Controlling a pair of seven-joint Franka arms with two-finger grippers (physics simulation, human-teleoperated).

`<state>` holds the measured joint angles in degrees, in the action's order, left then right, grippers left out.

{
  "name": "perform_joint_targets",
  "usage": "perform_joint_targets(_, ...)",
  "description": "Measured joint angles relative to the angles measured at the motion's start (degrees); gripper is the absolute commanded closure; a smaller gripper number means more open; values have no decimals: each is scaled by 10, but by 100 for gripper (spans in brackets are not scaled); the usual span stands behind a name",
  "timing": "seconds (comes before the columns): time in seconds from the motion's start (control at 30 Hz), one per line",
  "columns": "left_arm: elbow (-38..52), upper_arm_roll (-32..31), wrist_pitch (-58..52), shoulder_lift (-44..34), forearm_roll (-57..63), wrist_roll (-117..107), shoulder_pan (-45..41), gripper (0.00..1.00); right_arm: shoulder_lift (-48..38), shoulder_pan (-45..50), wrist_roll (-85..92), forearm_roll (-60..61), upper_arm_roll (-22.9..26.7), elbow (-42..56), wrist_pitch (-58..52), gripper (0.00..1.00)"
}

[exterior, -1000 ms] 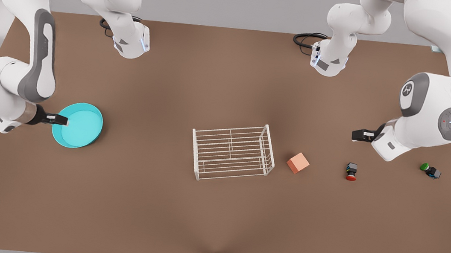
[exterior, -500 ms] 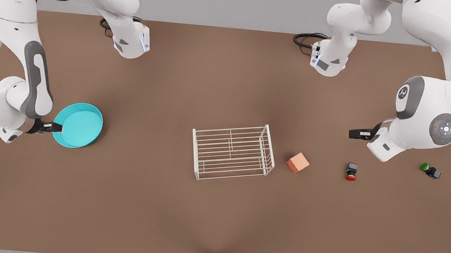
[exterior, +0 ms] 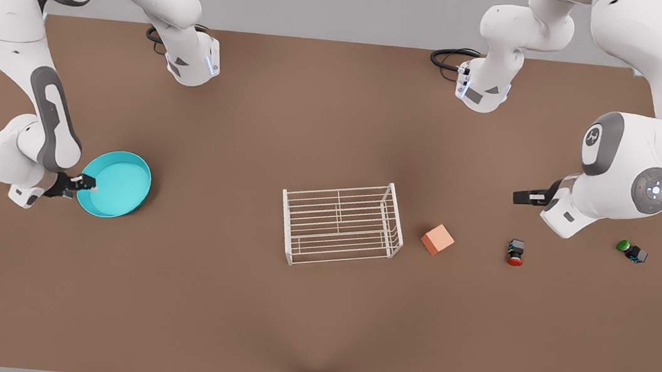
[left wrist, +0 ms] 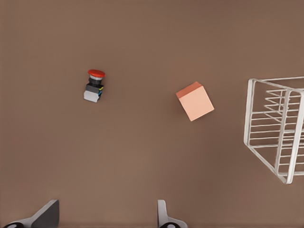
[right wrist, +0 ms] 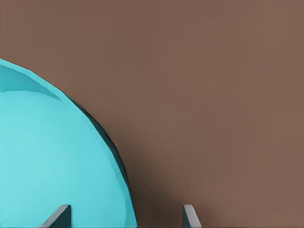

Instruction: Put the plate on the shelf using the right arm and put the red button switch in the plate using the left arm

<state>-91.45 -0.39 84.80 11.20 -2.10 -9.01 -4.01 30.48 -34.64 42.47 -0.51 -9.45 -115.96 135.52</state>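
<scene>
- My right gripper [exterior: 86,183] sits low at the front view's left, fingers [right wrist: 59,216] spread apart, one on each side of the plate [exterior: 116,184] rim.
- My left gripper [exterior: 520,197] hangs above the tabletop [exterior: 228,300] at the front view's right, fingers [left wrist: 45,214] wide apart, holding nothing.

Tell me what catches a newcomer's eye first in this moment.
The turquoise plate at the front view's left, with the right gripper open astride its rim. Mid-table stands the white wire shelf, with an orange cube and the red button switch to its right, below the open, hovering left gripper.
</scene>
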Motion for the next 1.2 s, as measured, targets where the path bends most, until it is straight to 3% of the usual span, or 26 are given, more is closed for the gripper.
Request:
perform_joint_targets(0.1, -1, 0, -1, 1, -1, -2, -1, 0, -2, -1, 14, 10, -3, 0, -18, 15)
perform_joint_targets(0.17, -1, 0, -1, 1, -2, -4, -1, 0, -3, -2, 22, 14, -3, 0, -28, 27)
perform_joint_targets(0.6, -1, 0, -1, 1, -2, -10, -1, 0, -4, -6, 61, 20, -4, 4, -68, 77)
perform_joint_targets(0.93, -2, 0, -1, 1, -1, -12, -1, 0, -54, -4, 84, 51, -30, 14, -135, 78)
perform_joint_targets(1.2, -3, 0, -1, 1, -1, -13, -1, 0, -111, 3, 85, 110, -99, 90, -263, 78)
